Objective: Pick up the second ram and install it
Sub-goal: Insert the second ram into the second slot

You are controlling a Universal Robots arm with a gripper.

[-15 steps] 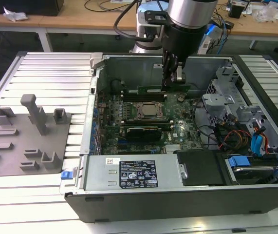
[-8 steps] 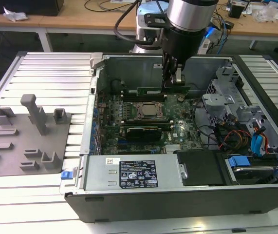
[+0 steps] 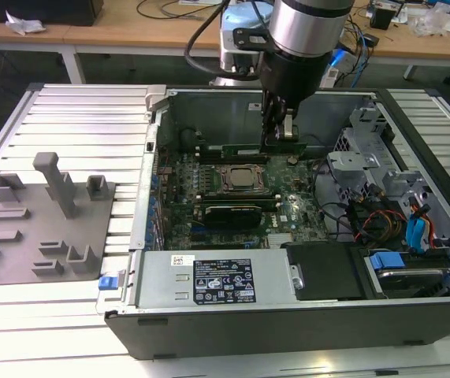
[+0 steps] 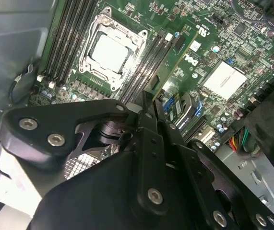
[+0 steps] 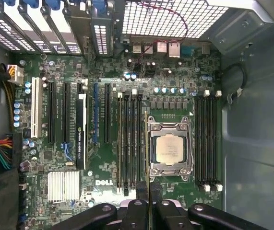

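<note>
Nearest in the exterior view, the power supply (image 3: 217, 279) with its printed labels is seen along the front wall of the open computer case (image 3: 288, 327), which lies on the slatted bench (image 3: 67, 110). To the exterior view's left, a grey fixture plate (image 3: 39, 228) with upright blocks is set on the same bench. Further in, the green motherboard (image 3: 288, 213) is exposed, with the processor socket (image 3: 236, 179) near its middle and black memory slots (image 5: 206, 139) on both sides of it in the first wrist view. Beyond the socket, the tool (image 3: 281, 142) is lowered into the case and is clenched on the second ram (image 3: 244, 150), a thin green stick held on edge, horizontal and parallel to the slots. In the first wrist view the stick (image 5: 148, 158) is seen edge-on as a thin line running from between the fingers (image 5: 136, 211) over the slots just beside the socket; whether it touches a slot cannot be told. Farthest back, a wooden desk (image 3: 130, 35) with cables is seen.
</note>
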